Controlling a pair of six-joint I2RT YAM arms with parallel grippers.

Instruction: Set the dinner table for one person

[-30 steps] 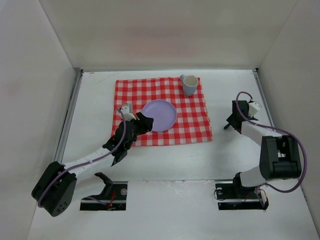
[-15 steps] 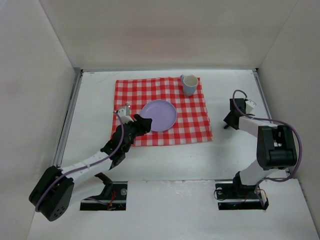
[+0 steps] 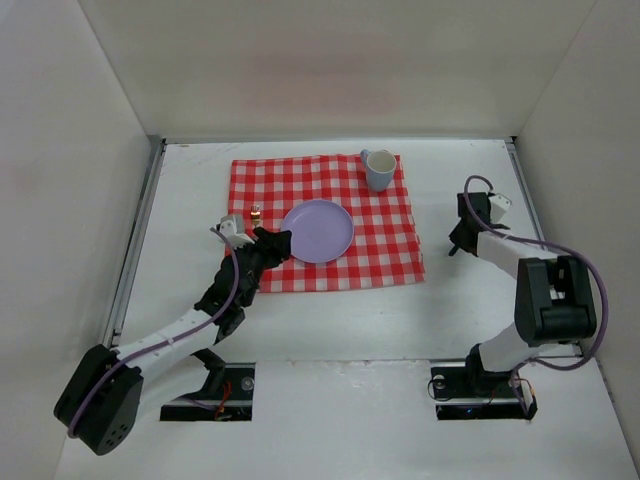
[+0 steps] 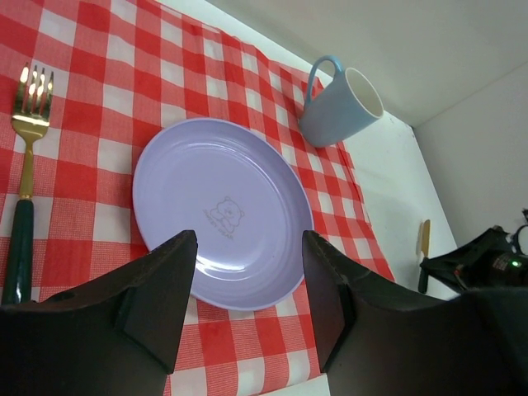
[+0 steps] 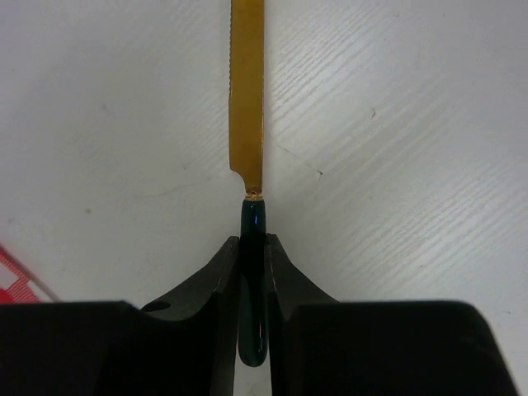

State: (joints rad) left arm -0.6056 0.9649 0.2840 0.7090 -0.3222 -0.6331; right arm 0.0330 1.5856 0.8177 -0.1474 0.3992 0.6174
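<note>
1. Dinner table (image 3: pixel 340 330): a matte white surface with white walls standing around it. Both arm bases are sitting at its near edge.

2. Left gripper (image 4: pixel 247 243): it is hanging over the near left part of the checked cloth. Its jaws are standing wide apart and nothing is lying between them. In the wrist view the near rim of the plate is showing through the gap.

3. Checked cloth (image 3: pixel 390 255): red and white, it is lying flat on the middle of the table, beyond the left gripper.

4. Plate (image 3: pixel 318 231): lilac and round, with a small print at its centre, it is resting on the cloth, just ahead of the open left jaws.

5. Fork (image 4: pixel 25 177): it has gold tines and a dark green handle. It is lying on the cloth to the left of the plate, near it but apart, with its tines pointing to the far side.

6. Right gripper (image 5: pixel 252 241): it is reaching over bare table to the right of the cloth. Its fingers are pinching the dark green handle of the knife.

7. Knife (image 5: pixel 247 148): its gold blade is pointing away from the fingers, low along the white surface. Whether it is touching the surface cannot be told.

8. Mug (image 3: pixel 378 170): pale blue, it is standing upright on the far right corner of the cloth, well apart from the plate.
</note>
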